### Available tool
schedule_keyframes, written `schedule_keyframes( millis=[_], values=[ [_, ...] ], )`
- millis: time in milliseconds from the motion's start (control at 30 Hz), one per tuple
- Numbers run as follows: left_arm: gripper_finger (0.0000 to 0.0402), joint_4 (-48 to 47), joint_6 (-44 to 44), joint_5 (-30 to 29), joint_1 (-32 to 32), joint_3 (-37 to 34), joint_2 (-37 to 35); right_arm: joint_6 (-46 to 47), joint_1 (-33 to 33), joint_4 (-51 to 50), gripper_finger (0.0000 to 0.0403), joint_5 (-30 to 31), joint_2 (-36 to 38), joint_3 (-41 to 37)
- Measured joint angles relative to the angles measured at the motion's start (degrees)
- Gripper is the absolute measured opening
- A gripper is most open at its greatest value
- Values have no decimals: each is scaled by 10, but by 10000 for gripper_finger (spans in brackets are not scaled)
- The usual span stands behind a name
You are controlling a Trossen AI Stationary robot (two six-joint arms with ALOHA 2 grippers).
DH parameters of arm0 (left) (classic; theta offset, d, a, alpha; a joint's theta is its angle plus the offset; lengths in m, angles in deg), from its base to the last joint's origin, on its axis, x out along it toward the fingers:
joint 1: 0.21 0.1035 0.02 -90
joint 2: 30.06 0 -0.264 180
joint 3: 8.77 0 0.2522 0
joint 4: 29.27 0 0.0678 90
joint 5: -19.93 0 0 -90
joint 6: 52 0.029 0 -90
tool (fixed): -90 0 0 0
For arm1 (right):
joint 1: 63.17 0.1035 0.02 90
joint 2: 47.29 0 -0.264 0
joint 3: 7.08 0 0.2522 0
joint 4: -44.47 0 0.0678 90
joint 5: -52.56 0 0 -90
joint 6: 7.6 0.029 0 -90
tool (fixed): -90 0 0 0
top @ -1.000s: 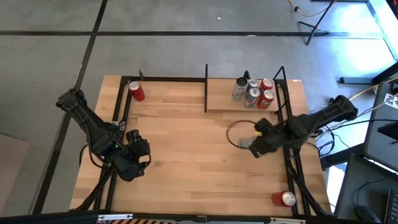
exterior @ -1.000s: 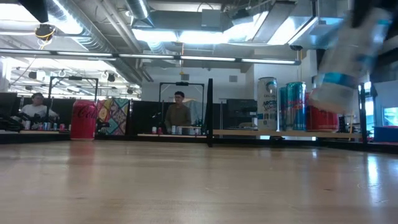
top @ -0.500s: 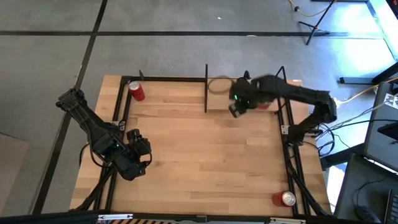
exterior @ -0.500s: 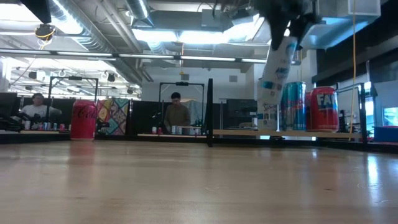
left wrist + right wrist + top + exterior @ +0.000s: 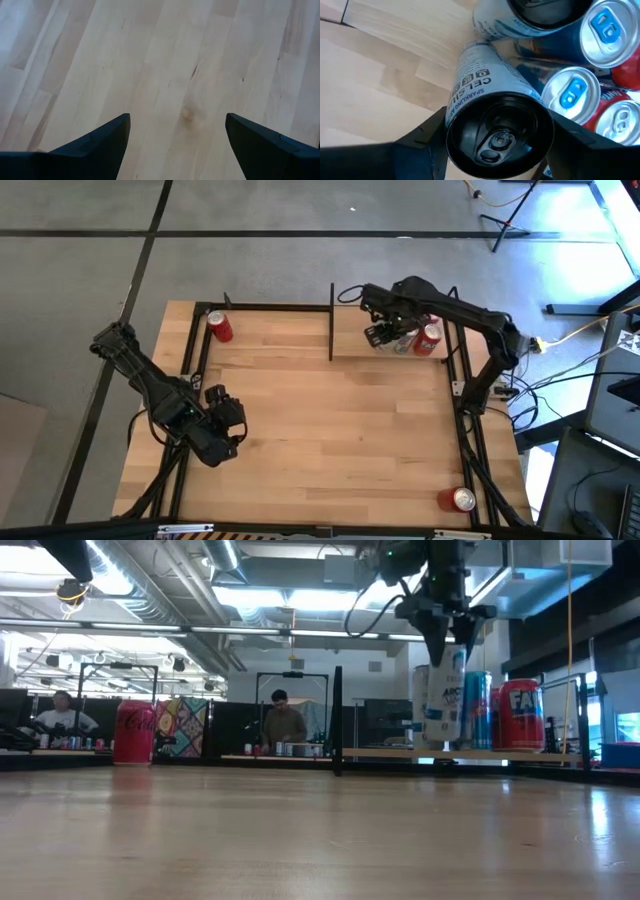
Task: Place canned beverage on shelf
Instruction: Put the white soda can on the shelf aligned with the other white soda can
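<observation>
White can [image 5: 485,95] with a black top: pinched in my right hand [image 5: 385,332], fingers pressed against its sides. It sits upright over the shelf [image 5: 352,345], just beside the group of cans [image 5: 420,338] already there. In the low view the can [image 5: 443,700] appears level with its neighbours; I cannot tell if its base touches the board.

Progress, as I judge it: carry is done, can is in position. Left: set it down fully, spread the fingers, lift clear without knocking the neighbouring cans, which stand very close.

My left hand [image 5: 222,425] waits over the near-left part of the surface [image 5: 320,440], fingers spread, nothing between them.

Surface: light wood, black rod frame. One red can [image 5: 219,326] at the far left corner, another red can [image 5: 458,499] standing near the right front corner.

Room: people sitting at desks beyond the surface, overhead strip lights.
</observation>
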State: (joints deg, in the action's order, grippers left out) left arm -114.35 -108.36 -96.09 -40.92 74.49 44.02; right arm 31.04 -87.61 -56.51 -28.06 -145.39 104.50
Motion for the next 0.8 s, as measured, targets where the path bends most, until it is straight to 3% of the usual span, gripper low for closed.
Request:
schedule_keyframes(
  millis=[800],
  values=[
    [316, 0, 20, 1, 0, 0, 0, 1, -9, 20, 243, 7, -23, 0]
  ],
)
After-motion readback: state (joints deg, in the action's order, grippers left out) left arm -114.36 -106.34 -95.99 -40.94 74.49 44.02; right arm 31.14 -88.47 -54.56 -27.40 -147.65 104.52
